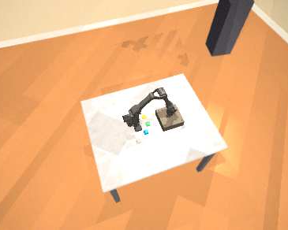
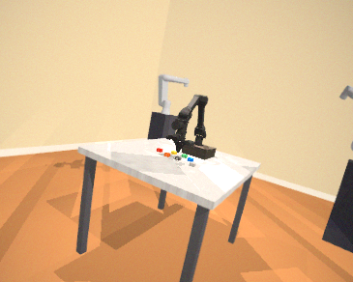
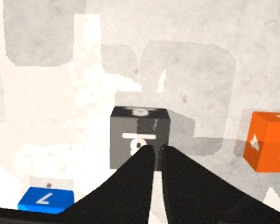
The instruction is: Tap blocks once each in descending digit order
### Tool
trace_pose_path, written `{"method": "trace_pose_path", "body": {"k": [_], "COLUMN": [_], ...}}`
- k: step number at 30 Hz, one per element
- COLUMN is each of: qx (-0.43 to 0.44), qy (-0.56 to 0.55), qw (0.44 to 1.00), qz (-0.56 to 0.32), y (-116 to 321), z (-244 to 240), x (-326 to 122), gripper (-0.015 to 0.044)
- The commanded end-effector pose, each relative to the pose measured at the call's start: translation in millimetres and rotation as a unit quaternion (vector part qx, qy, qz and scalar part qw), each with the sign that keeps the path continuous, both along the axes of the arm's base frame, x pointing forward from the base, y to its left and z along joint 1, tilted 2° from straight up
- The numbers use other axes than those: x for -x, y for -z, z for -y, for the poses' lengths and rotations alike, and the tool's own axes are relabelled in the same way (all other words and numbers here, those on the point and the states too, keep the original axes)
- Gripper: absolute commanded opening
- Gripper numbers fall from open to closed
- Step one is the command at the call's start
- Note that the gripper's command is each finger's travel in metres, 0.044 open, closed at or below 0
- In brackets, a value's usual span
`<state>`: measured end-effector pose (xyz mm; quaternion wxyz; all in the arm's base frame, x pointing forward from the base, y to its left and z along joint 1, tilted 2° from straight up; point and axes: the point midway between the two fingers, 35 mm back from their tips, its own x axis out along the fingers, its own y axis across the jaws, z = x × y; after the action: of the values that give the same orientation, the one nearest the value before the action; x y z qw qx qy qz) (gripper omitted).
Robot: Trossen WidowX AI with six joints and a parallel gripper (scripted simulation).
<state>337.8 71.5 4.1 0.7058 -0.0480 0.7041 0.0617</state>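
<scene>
Black fingers point toward the dark grey block (image 3: 136, 142).

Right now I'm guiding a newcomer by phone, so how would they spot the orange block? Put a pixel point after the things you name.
On the white table (image 1: 164, 165) (image 2: 133, 161), look at the cluster of small blocks. In the wrist view, the orange block (image 2: 167, 155) (image 3: 272, 145) sits right of the dark block (image 2: 178, 158) (image 3: 136, 140). Its white 4 and orange colour distinguish it.

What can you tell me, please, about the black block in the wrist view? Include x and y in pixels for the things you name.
The black block (image 2: 178, 158) (image 3: 139, 140) is a small, box-shaped piece with a plain, hard-looking surface. It sits on the white table, with pale printed marks on the two faces in view and a bar beside the larger mark. It lies between the blue and orange blocks, apart from both. The closed gripper's tips overlap its lower part in view; contact cannot be told.
</scene>
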Motion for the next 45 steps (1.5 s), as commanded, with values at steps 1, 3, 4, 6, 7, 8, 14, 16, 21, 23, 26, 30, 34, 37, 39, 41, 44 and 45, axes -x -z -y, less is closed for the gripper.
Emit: {"method": "trace_pose_path", "body": {"k": [1,3,4,6,7,8,14,16,21,23,26,30,34,37,39,41,44,45], "qx": [0.002,0.002,0.002,0.002,0.002,0.002,0.002,0.002,0.002,0.002,0.001,0.002,0.002,0.002,0.002,0.002,0.002,0.002], "qy": [-0.001,-0.001,-0.001,-0.001,-0.001,-0.001,-0.001,-0.001,-0.001,-0.001,-0.001,-0.001,-0.001,-0.001,-0.001,-0.001,-0.001,-0.001], "qw": [1.0,1.0,1.0,1.0,1.0,1.0,1.0,1.0,1.0,1.0,1.0,1.0,1.0,1.0,1.0,1.0,1.0,1.0], "qz": [-0.002,-0.002,-0.002,-0.002,-0.002,-0.002,-0.002,-0.002,-0.002,-0.002,-0.001,-0.002,-0.002,-0.001,-0.001,-0.001,-0.001,-0.001], "y": [7.7,10.9,12.5,15.7,17.3,18.8,28.4,30.4,30.6,30.6,3.9,0.5,-12.5,-66.8,-80.5,-80.5,-80.5,-80.4], "z": [0.6,0.6,0.5,0.5,0.5,0.4,0.3,0.3,0.3,0.3,0.6,0.8,0.7,1.5,2.0,2.0,4.8,13.2], "x": [0.8,0.8,0.8,0.8,0.8,0.8,1.1,1.2,1.3,1.3,0.8,1.0,-0.6,-0.9,0.5,0.5,-0.2,-2.3], "gripper": [0.002,0.002,0.002,0.002,0.002,0.002,0.002,0.002,0.002,0.002,0.002,0.002,0.002,0.002,0.002,0.002,0.002,0.002]}}
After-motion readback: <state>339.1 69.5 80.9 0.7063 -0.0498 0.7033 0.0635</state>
